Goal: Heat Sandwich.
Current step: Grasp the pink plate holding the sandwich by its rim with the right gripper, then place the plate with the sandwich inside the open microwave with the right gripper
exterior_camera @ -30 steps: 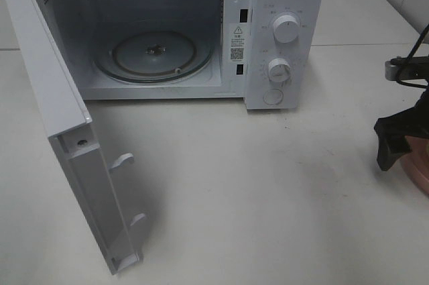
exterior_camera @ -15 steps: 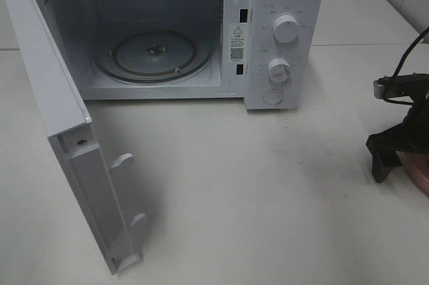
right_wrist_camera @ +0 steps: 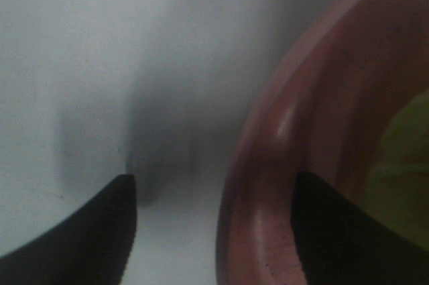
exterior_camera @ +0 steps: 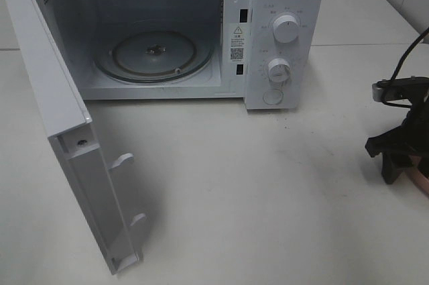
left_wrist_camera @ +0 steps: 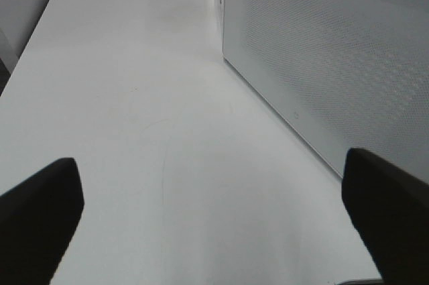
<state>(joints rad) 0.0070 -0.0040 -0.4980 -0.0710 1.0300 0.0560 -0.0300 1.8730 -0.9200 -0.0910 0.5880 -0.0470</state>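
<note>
A: Sandwich (right_wrist_camera: 410, 157) first: where does it sit?
B: Far right. Only the right wrist view catches it, a pale yellow blur on the pink plate (right_wrist_camera: 315, 97), at the very edge of view.
A: Go from the left, then.
B: The left end effector (left_wrist_camera: 211, 188) hangs over the tabletop (left_wrist_camera: 134, 97), fingers spread wide, a perforated white panel (left_wrist_camera: 322, 64) beside it. Next stands the microwave (exterior_camera: 281, 3), its door (exterior_camera: 53, 97) open to the left, the glass turntable (exterior_camera: 154, 53) showing inside, two knobs (exterior_camera: 286, 28) on its right panel.
A: And the right end effector (exterior_camera: 395, 154)?
B: At the right edge, fingers apart astride the plate's rim, one over the tabletop, one over the plate's inside. Whether they touch it, I cannot tell
</note>
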